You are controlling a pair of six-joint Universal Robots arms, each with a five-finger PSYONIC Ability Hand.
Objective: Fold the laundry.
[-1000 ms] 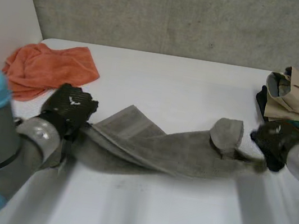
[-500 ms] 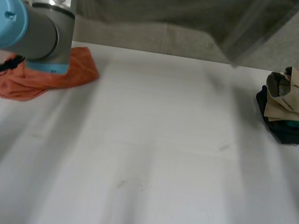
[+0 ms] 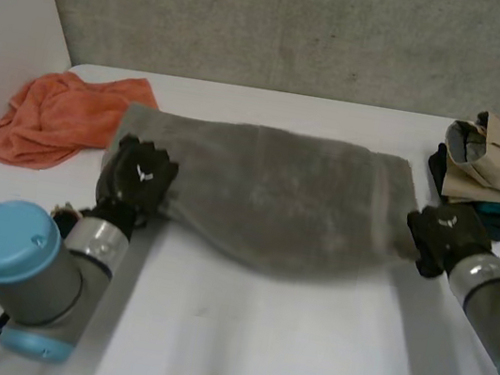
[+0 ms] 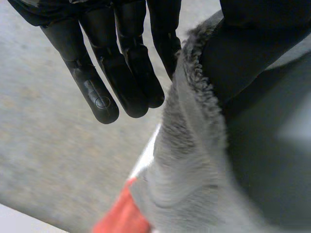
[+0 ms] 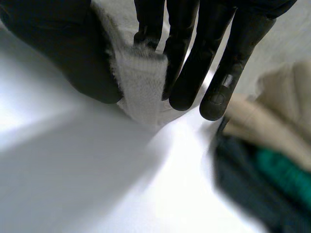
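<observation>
Back of the scene: a rough grey wall [image 3: 304, 25], mottled like concrete, running the full width. At one end it meets a smooth white side wall [image 3: 17, 8]. In front, the white table [image 3: 281, 354], matte, with soft broad shadows under even, diffuse light. Past the fingertips of the left hand [image 4: 116, 63], speckled grey wall again. Under the fingertips of the right hand [image 5: 194, 58], bright white tabletop crossed by a soft grey shadow.

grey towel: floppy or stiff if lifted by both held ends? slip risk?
Likely floppy: the grey towel bows along its near edge between the left hand and right hand. Probably not slippery: its pile looks fuzzy in the left wrist view. Seems light: a pinch at each end holds it.
</observation>
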